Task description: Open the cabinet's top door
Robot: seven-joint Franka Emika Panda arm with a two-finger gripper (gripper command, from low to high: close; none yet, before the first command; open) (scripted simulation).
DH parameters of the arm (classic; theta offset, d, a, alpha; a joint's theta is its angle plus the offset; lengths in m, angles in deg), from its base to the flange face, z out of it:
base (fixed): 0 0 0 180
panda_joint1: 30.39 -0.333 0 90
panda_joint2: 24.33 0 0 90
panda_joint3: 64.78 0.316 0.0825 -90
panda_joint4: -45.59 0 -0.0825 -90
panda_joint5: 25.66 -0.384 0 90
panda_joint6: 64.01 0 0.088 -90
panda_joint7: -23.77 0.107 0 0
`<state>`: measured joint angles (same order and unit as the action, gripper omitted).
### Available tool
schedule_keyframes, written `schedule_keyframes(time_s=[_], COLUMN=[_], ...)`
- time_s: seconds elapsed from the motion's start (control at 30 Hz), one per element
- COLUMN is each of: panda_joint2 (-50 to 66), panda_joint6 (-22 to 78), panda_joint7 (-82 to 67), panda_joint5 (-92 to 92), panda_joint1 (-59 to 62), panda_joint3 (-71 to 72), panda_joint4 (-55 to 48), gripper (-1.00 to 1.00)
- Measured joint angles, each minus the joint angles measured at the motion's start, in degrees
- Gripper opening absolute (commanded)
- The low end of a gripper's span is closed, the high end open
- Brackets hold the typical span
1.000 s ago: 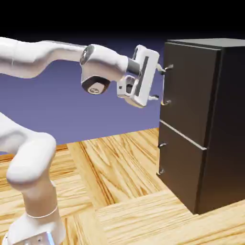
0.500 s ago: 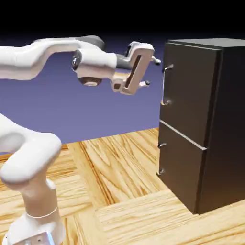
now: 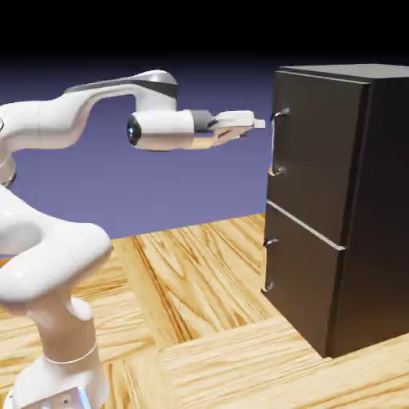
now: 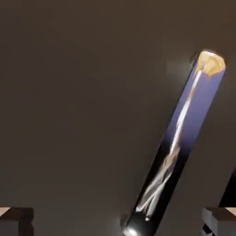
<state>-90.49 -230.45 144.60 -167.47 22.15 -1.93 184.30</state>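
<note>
White arm stretched level, gripper point(image 3: 254, 125) at nine o'clock of the top door point(image 3: 315, 164) handle point(image 3: 274, 140), jaws wide apart, holding nothing, door shut

Black cabinet point(image 3: 343, 208) upright, its top door point(image 3: 315, 152) shut, silver handle point(image 3: 273, 142) vertical.

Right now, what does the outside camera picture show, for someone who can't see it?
A white robot arm holds its open end effector level, just short of the top door's handle on a black cabinet. Both doors look shut.

Wooden table point(image 3: 200, 287), the cabinet point(image 3: 343, 208) upright on it
</note>
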Motion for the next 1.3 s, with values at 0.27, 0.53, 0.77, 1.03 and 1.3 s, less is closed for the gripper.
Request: schedule_keyframes(time_s=[0.27,0.53,0.77,1.03,1.3], panda_joint2=[-3.6,-2.0,-1.0,11.4,23.9], panda_joint6=[0.8,4.8,20.3,18.6,10.8], panda_joint7=[8.5,8.2,5.3,-14.0,-33.9], panda_joint5=[-15.3,-16.2,-11.3,-16.9,-23.9], panda_joint1=[5.8,13.8,2.2,-8.0,-18.5], panda_joint3=[6.8,9.6,0.3,-8.0,-16.9], panda_joint4=[-2.4,-7.6,6.9,7.9,4.0], gripper=[1.00,-1.00,-1.00,-1.00,-1.00])
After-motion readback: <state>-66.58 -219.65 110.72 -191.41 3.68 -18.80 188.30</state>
